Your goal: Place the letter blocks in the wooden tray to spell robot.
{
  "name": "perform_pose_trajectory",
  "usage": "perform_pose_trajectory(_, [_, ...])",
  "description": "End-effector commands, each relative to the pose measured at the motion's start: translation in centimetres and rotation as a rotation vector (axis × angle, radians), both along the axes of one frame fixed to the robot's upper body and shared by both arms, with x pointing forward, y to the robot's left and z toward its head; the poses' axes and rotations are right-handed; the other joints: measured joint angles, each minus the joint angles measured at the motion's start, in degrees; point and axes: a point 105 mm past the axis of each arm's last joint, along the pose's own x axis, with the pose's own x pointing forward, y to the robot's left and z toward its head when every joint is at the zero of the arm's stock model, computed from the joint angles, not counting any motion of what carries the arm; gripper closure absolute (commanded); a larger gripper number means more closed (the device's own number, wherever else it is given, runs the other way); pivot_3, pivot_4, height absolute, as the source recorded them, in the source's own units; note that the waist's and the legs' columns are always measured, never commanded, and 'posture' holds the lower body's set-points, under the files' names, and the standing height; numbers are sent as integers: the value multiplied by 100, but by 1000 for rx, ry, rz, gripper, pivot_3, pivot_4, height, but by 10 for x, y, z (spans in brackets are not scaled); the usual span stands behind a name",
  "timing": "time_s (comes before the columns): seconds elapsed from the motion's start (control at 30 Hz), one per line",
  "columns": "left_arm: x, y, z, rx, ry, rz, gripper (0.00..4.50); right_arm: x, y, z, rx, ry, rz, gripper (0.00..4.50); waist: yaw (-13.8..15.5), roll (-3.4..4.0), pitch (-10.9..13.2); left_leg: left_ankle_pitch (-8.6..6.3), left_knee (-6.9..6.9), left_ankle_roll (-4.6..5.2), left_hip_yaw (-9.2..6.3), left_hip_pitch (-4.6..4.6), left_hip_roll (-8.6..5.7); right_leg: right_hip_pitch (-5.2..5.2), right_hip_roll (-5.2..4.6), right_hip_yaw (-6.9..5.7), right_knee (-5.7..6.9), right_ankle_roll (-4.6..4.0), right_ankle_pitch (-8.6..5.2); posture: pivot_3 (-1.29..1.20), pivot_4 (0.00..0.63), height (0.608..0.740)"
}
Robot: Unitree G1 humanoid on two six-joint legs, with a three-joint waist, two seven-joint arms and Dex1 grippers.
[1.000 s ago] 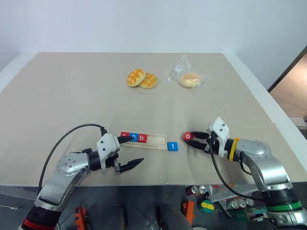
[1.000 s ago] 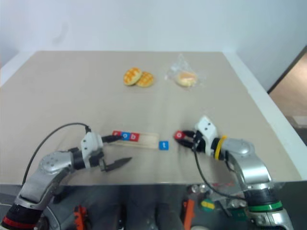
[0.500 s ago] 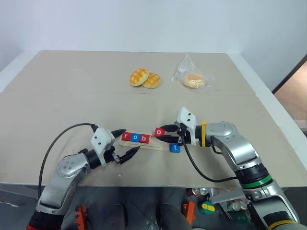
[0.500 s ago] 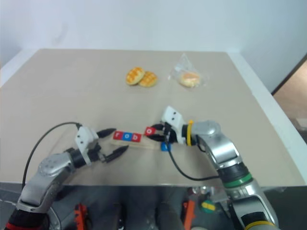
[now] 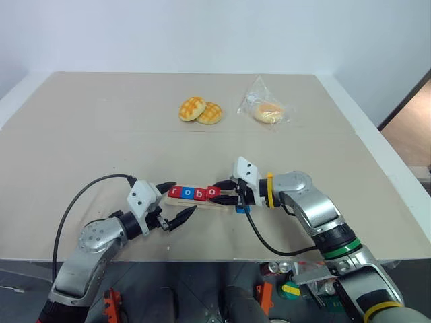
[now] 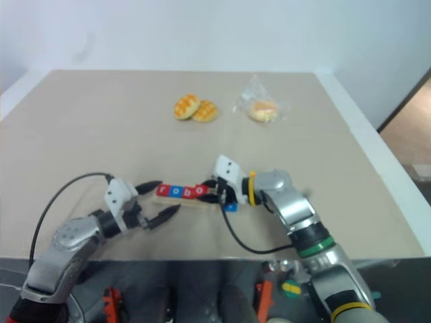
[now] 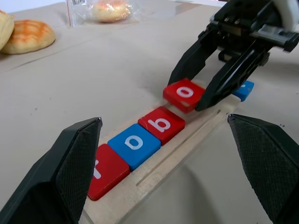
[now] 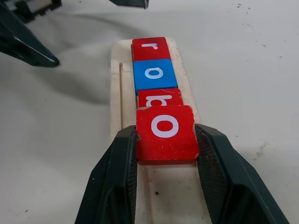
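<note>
The wooden tray [image 5: 227, 201] lies near the table's front edge. In it sit a red r block [image 5: 176, 193], a blue o block [image 5: 188, 194] and a red b block [image 5: 200, 194] in a row. My right gripper [image 5: 221, 191] is shut on a second red o block [image 8: 165, 133], which hangs slightly tilted over the tray right beside the b. A blue t block [image 7: 244, 90] lies on the table off the tray's right end, partly under that gripper. My left gripper [image 5: 182, 197] stands open at the tray's left end, one finger on each side of it, holding nothing.
Two golden buns [image 5: 200, 111] and a bagged bun [image 5: 267, 111] lie far back on the table. A black cable [image 5: 87, 195] loops above my left arm. The table's front edge [image 5: 202, 259] runs close below both grippers.
My right gripper has carried the red o block leftward from beside the blue t to the tray, up against the b. My left gripper stayed at the tray's end and turned slightly.
</note>
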Motion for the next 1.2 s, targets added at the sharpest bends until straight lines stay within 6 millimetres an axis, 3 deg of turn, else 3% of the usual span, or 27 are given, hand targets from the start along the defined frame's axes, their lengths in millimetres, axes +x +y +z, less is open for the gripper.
perform_pose_trajectory(0.03, [-4,2,12,7,-46,4,0,-1,4,7,-1,-37,37,3259,0,0,0,0,0,0,0,0,0,0,0,0,0,0,0,0,150,740])
perform_pose_trajectory(0.77, [-6,-1,13,9,-49,5,0,5,2,0,-20,-34,33,3259,0,0,0,0,0,0,1,1,1,-1,1,-1,0,-2,1,0,150,740])
perform_pose_trajectory(0.83, [-6,-2,13,8,-50,4,0,7,2,0,-17,-32,25,2244,-1,0,0,0,0,0,1,1,1,-1,1,0,0,-2,1,0,150,740])
perform_pose_trajectory(1.03, [-6,-2,13,8,-49,6,0,12,1,2,-13,-48,16,286,-1,0,0,0,0,0,1,1,2,-1,1,0,0,-3,2,0,150,740])
perform_pose_trajectory(1.07, [-6,-1,13,7,-49,8,0,14,1,4,-10,-53,13,86,-1,0,0,0,0,0,1,1,2,-1,1,-1,0,-3,2,0,150,740])
perform_pose_trajectory(1.2, [-6,-1,12,8,-49,10,0,20,-2,17,29,-74,-23,86,-1,0,0,0,0,0,1,1,2,-1,1,0,0,-3,2,0,150,740])
